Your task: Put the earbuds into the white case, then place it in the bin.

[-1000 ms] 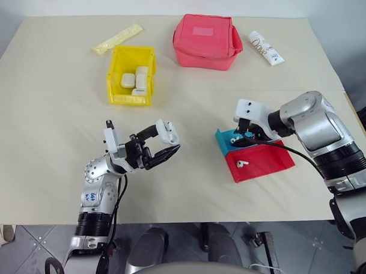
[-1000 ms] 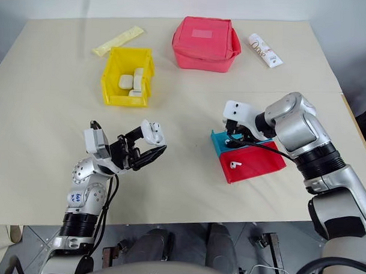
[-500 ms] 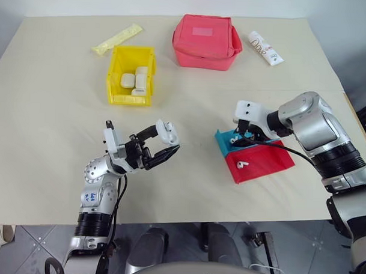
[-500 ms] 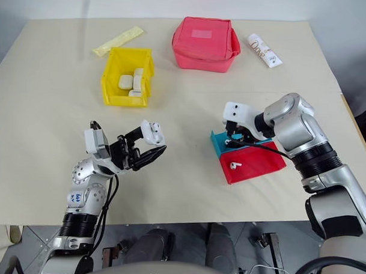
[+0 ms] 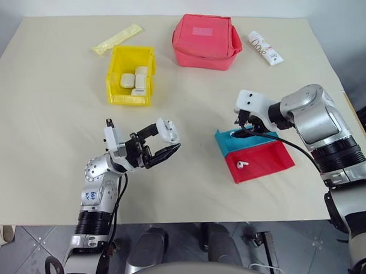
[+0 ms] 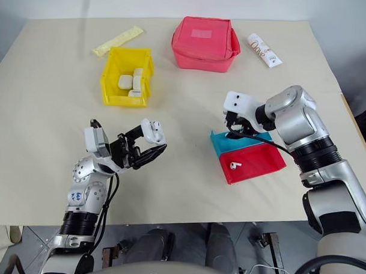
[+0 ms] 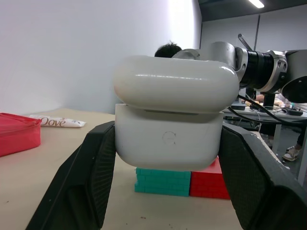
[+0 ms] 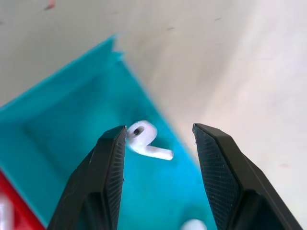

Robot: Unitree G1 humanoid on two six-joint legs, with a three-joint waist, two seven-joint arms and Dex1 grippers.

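Nearest the robot, the left gripper [image 5: 160, 147] has its jaws clamped on the white case [image 5: 169, 131], held up above the table [image 5: 50, 138] with the lid wide open. Across a bare stretch of table, the right gripper [image 5: 246, 128] hangs over the blue half of the blue-and-red tray [image 5: 263, 161], jaws partly open and holding nothing. In the right wrist view one of the earbuds [image 8: 145, 142] lies on the blue floor between the fingertips [image 8: 115, 158], close to one finger but not pinched; another earbud [image 5: 243, 164] rests on the red half.

By my reading the task is early: no earbud is in this case yet, and both picks, the closing and the drop remain. The yellow bin [image 5: 131, 75] farther back already holds several white cases.

Room is good: open table lies between the arms and ahead of the left gripper towards the bin. The tray's low walls crowd the pick. At the far edge sit a red pouch [image 5: 206, 40], a white tube [image 5: 265, 48] and a yellow packet [image 5: 117, 39].
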